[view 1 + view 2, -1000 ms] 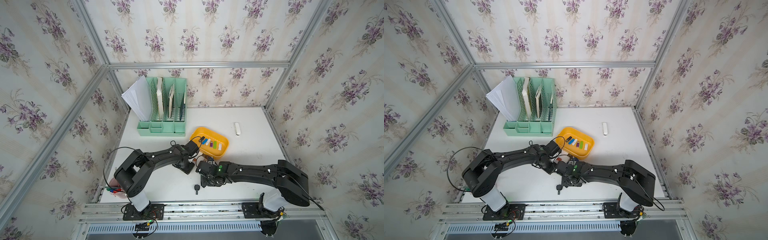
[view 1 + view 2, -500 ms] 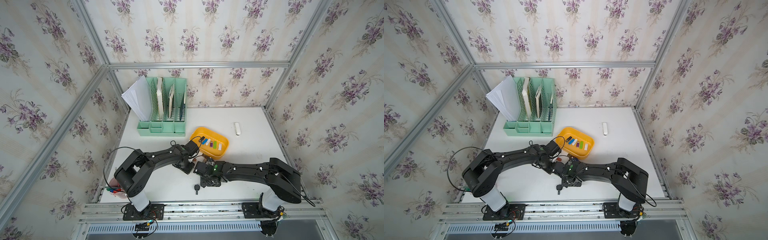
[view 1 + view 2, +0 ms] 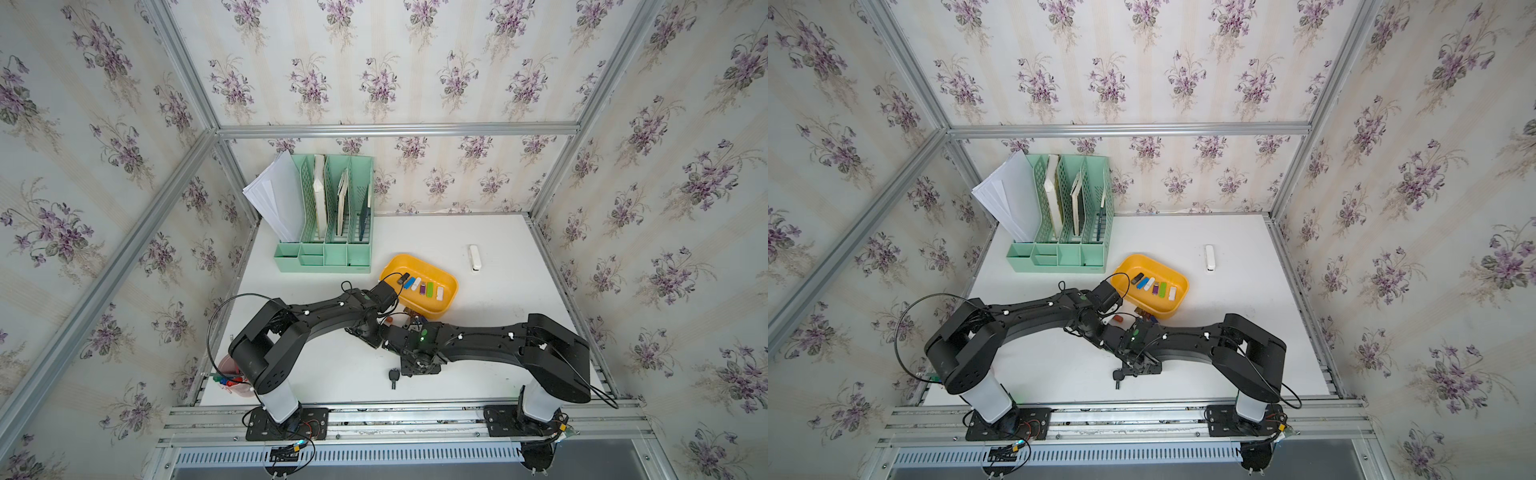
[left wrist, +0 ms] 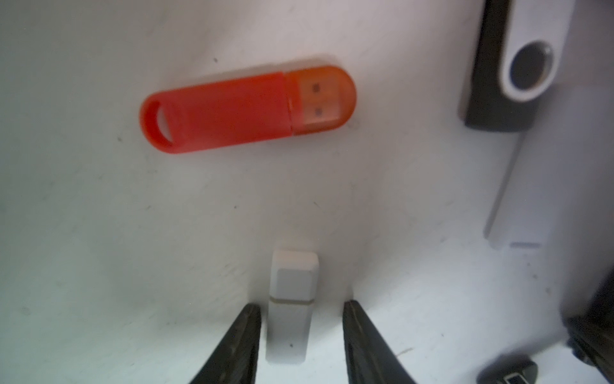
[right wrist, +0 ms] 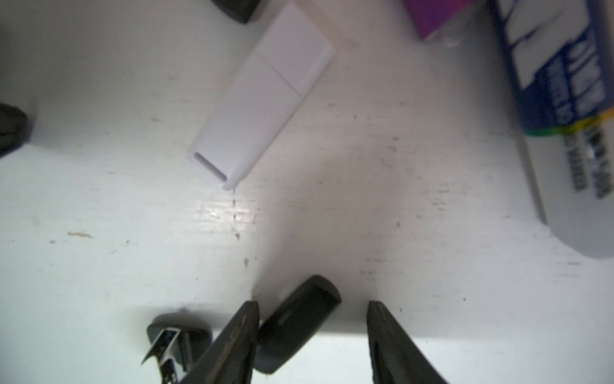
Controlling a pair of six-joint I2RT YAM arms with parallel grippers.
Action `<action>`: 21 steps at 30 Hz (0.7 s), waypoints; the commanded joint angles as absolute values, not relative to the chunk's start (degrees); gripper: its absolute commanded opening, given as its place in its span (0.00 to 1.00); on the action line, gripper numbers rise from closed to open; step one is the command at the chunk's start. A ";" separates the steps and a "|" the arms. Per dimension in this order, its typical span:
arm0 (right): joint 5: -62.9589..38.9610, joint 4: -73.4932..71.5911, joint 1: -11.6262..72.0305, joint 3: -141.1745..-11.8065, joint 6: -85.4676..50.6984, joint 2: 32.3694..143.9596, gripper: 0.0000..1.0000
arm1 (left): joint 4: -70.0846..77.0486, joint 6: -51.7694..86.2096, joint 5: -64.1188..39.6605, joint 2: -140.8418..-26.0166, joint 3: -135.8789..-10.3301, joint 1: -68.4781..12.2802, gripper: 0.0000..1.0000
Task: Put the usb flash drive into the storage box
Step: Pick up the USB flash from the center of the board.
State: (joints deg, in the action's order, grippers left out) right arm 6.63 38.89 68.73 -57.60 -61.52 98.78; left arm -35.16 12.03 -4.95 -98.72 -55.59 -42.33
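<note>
- Two drives lie between two pairs of jaws, both on the scuffed white tabletop [image 4: 99,232] just in front of the shallow yellow-orange plastic storage box [image 3: 424,266]. Neither is in it yet.
- Partly open, the left gripper [image 4: 300,304] straddles a small white capped plastic USB flash drive [image 4: 290,319] without clamping it. One finger is almost against its flank and the other stands clear.
- That drive's long axis runs along the fingers, cap end pointing away from the wrist. Closing should therefore catch its two long flat sides. It sits off-centre, so the nearer finger would likely nudge it first.
- Also open, the right gripper [image 5: 312,302] has a black round-ended plastic USB flash drive [image 5: 295,325] lying askew in its gap. The drive is at or against one finger, with a clear space to the other.
- Being skewed, the black drive may swivel when pinched. The white one looks the better lined up.
- In both top views the wrists meet before the box's near wall and hide the fingers. Which arm is nearer I cannot tell.
- The box is smooth, with low flared walls and rounded corners, and holds a row of coloured drives side by side. A small lift should clear its rim.
- Nearby but apart from the fingers are a glossy translucent red-orange drive with a loop end [image 4: 247,109], a flat matt white drive [image 5: 262,96] and a black swivel drive with a silver clip [image 4: 518,66].
</note>
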 commanded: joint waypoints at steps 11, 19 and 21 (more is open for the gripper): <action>6.12 37.34 69.08 -55.60 -61.57 97.39 0.50 | -37.20 12.45 -6.50 -100.43 -54.92 -42.15 0.43; 5.42 37.31 69.21 -55.39 -61.52 97.74 0.40 | -37.29 12.50 -6.62 -100.64 -54.85 -42.18 0.36; 5.35 37.27 69.20 -55.51 -61.52 97.89 0.36 | -37.28 12.54 -6.77 -100.63 -54.83 -42.11 0.35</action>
